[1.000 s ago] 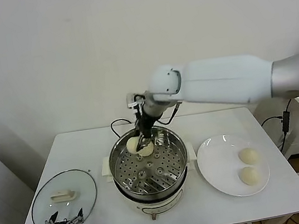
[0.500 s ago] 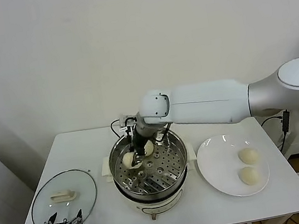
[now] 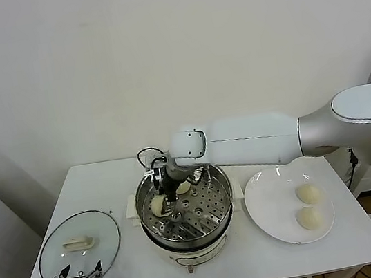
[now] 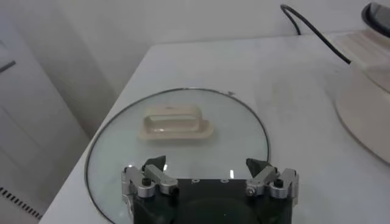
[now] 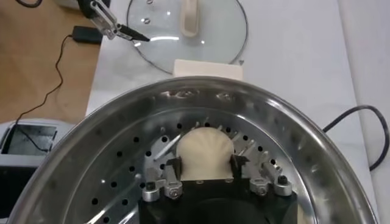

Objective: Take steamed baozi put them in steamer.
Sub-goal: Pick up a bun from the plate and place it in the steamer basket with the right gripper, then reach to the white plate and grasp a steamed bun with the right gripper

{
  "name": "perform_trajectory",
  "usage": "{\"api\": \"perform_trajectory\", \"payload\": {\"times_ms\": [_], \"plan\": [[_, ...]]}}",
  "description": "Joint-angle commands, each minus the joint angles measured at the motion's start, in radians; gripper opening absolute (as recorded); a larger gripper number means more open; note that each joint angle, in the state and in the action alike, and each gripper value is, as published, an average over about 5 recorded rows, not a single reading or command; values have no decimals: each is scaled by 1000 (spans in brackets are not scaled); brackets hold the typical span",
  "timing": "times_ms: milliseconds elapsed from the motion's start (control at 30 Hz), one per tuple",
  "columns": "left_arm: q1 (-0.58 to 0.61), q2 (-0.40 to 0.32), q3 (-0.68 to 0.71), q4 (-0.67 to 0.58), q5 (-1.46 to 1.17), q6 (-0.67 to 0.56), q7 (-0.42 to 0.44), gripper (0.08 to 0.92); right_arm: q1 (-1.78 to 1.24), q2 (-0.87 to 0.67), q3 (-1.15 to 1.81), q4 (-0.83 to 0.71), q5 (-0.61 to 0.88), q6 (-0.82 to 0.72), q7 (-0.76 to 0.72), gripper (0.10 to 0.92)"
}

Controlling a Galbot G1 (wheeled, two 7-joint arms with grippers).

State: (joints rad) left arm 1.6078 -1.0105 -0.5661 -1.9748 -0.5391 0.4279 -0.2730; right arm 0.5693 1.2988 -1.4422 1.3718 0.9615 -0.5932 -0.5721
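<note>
The steamer [image 3: 218, 207] stands mid-table, its perforated tray [image 5: 109, 182] showing. My right gripper [image 3: 161, 200] reaches down into its left side. One steamed baozi [image 5: 206, 145] rests on the tray between the spread fingers of that gripper [image 5: 206, 164], which stands open around it. A second baozi [image 3: 183, 188] lies on the tray just behind. Two more baozi [image 3: 308, 194] [image 3: 308, 218] sit on the white plate [image 3: 264, 200] to the right. My left gripper [image 4: 209, 165] hangs open over the glass lid, holding nothing.
The glass lid [image 3: 84, 255] with its white handle [image 4: 175, 123] lies flat at the table's front left. A black cable [image 3: 147, 153] runs behind the steamer. The table's front edge [image 3: 262, 274] is close to the plate and lid.
My right gripper has carried the baozi down and to the left inside the steamer, set it on the tray and spread its fingers. The left arm has not moved.
</note>
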Motion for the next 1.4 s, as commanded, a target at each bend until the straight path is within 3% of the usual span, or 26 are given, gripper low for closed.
{"api": "perform_trajectory", "payload": {"times_ms": [33, 167, 333, 800, 1400], "plan": [[0, 2, -1, -1, -1, -1, 0, 823, 28, -23, 6, 8, 8, -4, -12, 739], [-1, 7, -2, -3, -2, -1, 0, 823, 120, -104, -3, 40, 10, 7, -91, 811], [-4, 16, 0, -3, -5, -2, 1, 823, 280, -289, -56, 102, -28, 60, -245, 822], [-6, 27, 1, -21, -8, 5, 0, 823, 368, -744, -251, 130, -387, 319, -563, 823], [-7, 20, 4, -21, -3, 11, -2, 823, -96, -818, 76, -50, -764, 556, -651, 823]]}}
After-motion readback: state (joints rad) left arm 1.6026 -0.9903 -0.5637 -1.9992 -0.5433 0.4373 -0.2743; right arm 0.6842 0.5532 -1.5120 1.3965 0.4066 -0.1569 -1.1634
